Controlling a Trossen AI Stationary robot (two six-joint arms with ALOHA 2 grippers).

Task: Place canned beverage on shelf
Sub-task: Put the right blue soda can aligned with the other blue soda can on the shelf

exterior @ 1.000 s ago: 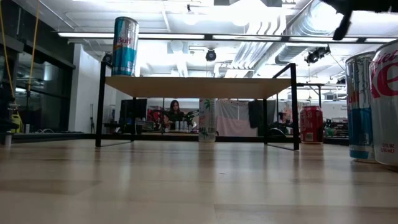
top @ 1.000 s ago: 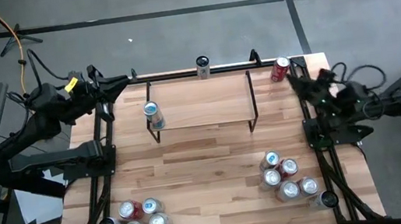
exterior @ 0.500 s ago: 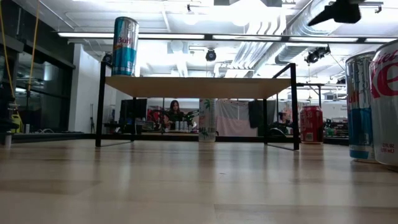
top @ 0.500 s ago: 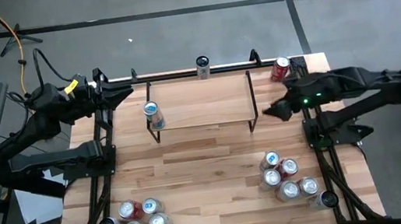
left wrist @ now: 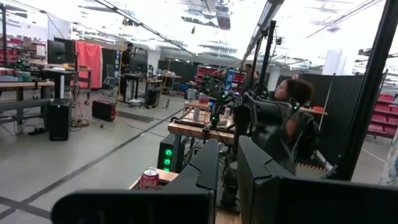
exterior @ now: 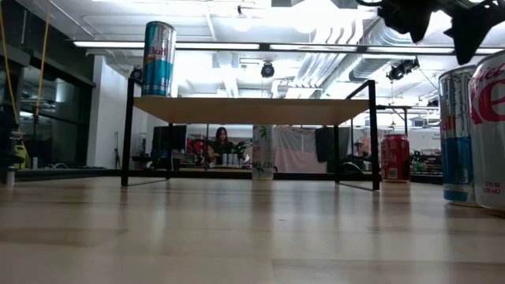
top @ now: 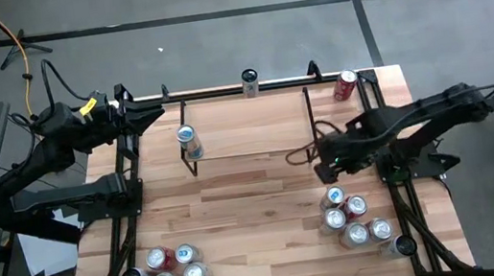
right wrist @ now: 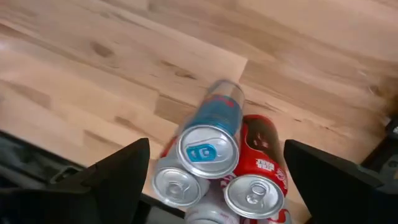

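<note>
The shelf (top: 255, 122) (exterior: 252, 110) stands at the table's far middle. One blue-and-silver can (top: 190, 142) (exterior: 158, 59) stands upright on its left end. My right gripper (top: 324, 160) (right wrist: 214, 152) hangs open above a cluster of cans (top: 355, 218) at the near right. Its fingers are spread over a tall blue can (right wrist: 211, 140) and a red can (right wrist: 261, 146) and touch neither. In the low view it shows at the top right (exterior: 434, 17). My left gripper (top: 159, 115) (left wrist: 229, 155) waits shut at the far left corner, holding nothing.
Another cluster of cans (top: 173, 269) stands at the near left. A lone can (top: 250, 82) and a red can (top: 346, 85) stand along the far edge. Bare wood lies between the shelf and the two clusters. People sit at desks beyond the table (left wrist: 292, 93).
My right gripper has swung out from the far right corner beside the red can. It has gone toward the table's near edge and left, has tipped downward over the near-right cluster, and has opened. No can has moved.
</note>
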